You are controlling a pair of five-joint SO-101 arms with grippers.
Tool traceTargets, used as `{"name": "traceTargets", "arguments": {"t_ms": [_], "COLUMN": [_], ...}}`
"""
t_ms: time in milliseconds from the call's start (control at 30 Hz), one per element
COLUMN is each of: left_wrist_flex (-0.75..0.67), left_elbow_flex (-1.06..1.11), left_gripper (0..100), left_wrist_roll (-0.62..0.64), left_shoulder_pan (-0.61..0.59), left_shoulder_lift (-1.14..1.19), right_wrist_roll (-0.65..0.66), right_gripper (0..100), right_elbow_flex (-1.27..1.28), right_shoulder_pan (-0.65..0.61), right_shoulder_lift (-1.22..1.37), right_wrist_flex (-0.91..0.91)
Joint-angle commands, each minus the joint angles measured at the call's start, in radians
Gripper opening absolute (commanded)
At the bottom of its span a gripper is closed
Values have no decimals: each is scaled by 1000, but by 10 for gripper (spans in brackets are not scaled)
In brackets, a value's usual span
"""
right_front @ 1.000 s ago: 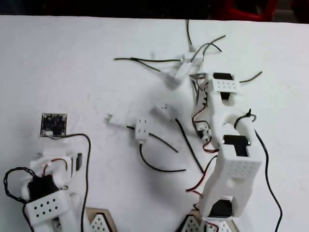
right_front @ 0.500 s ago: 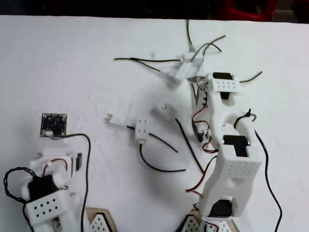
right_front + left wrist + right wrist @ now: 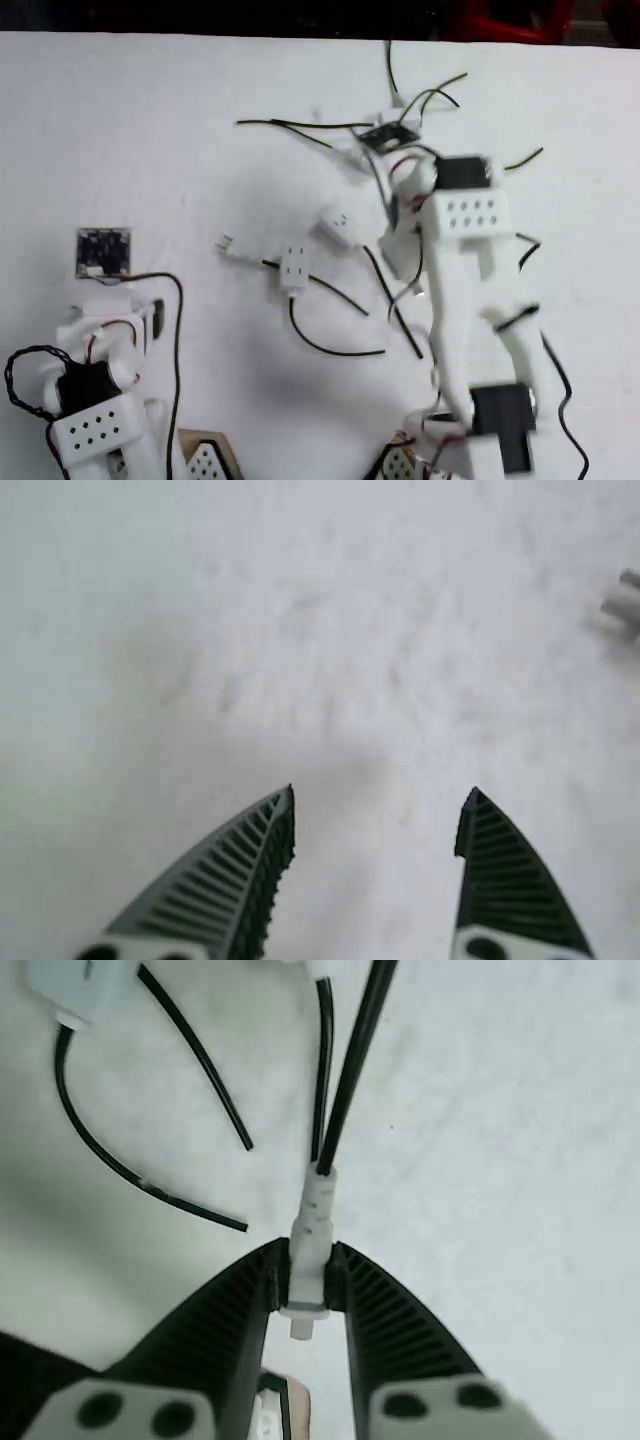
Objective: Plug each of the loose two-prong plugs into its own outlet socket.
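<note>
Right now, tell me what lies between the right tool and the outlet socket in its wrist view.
Two black wires lie between the right tool, shut on a plug, and the outlet socket; the right wrist view shows it.

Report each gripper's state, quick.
Left gripper: open, nothing between its fingers.
Right gripper: shut on a white plug with a black cord.
</note>
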Motion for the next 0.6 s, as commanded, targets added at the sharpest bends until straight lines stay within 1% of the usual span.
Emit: {"name": "traceTargets", "arguments": {"t_ms": [0,67,167,300,400,567], "left_wrist_flex": [-37,-54,-127,-242,-293,-299], "left_elbow_flex": [-124,-138,-135,-135,-135,-135], "left_gripper": [264,264,264,260,260,260], "left_wrist_roll": [126,173,253,338,350,350], "left_shoulder_pan": [136,216,321,407,456,535], "left_shoulder_lift": [-13,-13,-10,-8,-8,-8], "right_wrist_roll": [-68,-97,-161,-259,-304,-359], "right_gripper": [17,17,17,17,17,17], "right_elbow_flex": [112,190,296,413,491,565], "right_shoulder_pan": [-91,-163,-263,-358,-415,-518], "right_shoulder_lift": [-220,-305,-417,-522,-584,-628], "right_wrist_flex": [-94,-150,-243,-400,-509,-622]}}
